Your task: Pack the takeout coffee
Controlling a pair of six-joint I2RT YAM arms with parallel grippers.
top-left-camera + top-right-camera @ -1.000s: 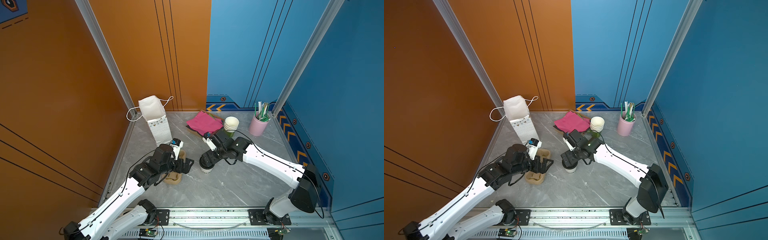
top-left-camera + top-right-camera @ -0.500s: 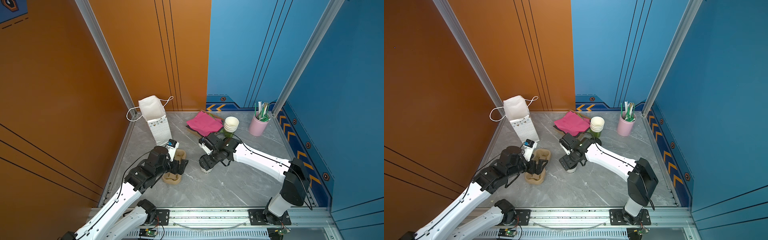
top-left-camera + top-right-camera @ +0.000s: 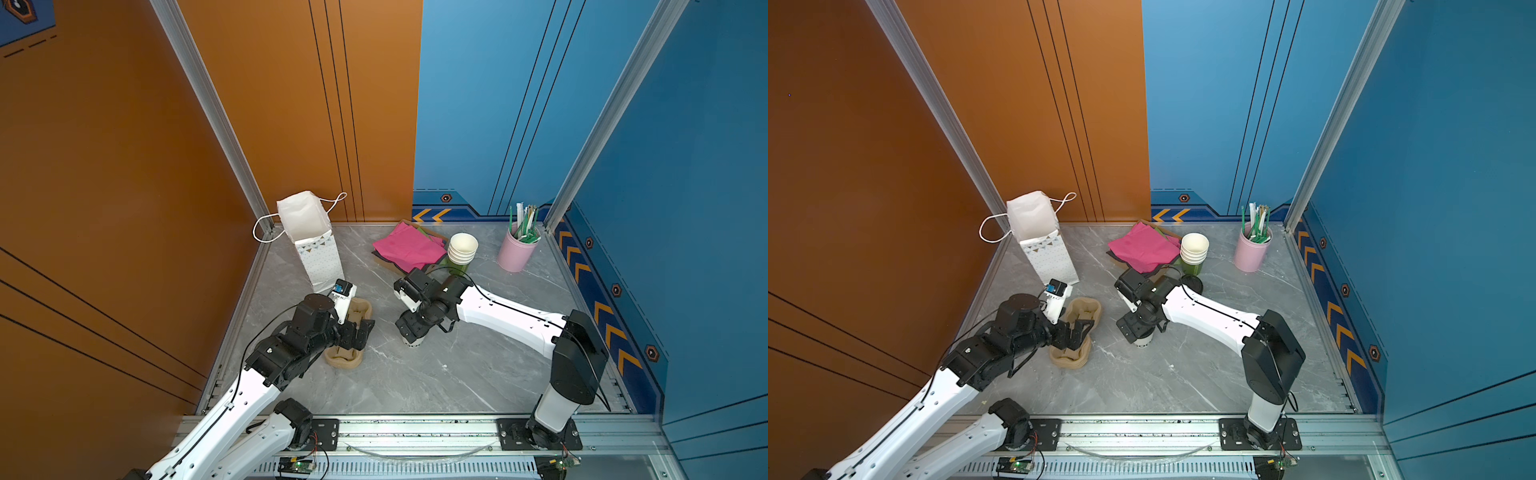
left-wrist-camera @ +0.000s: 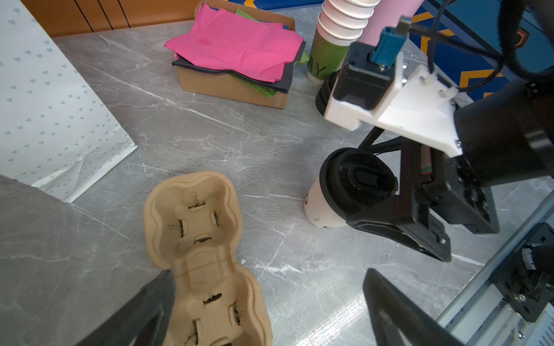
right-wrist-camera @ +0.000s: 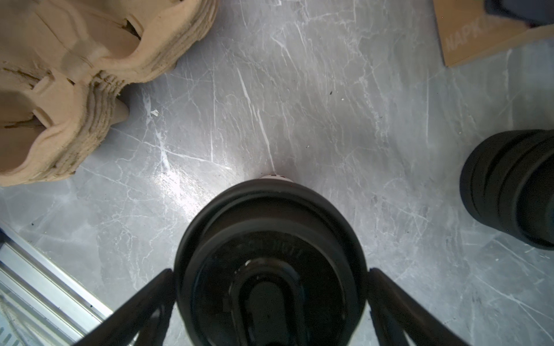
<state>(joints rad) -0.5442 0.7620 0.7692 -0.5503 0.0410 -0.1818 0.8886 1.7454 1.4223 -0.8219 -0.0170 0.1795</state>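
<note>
The takeout coffee (image 3: 412,340), a white cup with a black dome lid, stands upright on the grey marble floor (image 3: 1144,340). My right gripper (image 5: 271,277) is open and comes down over it. One finger stands on each side of the lid (image 4: 356,182), close to its rim. My left gripper (image 4: 268,274) is open with nothing between its fingers. It hovers over the near end of a stack of brown pulp cup carriers (image 4: 192,215), to the left of the coffee (image 3: 345,359). A white paper bag (image 3: 311,241) stands open at the back left.
A cardboard box of pink napkins (image 3: 409,247), a stack of lidless cups (image 3: 462,249) and a pink holder of straws (image 3: 517,251) line the back. A stack of black lids (image 3: 1192,284) sits behind my right wrist. A metal rail (image 3: 415,428) runs along the front edge.
My left gripper has drawn back a little toward its own side, over the carriers. My right arm's elbow has swung leftward while its gripper stayed at the coffee.
</note>
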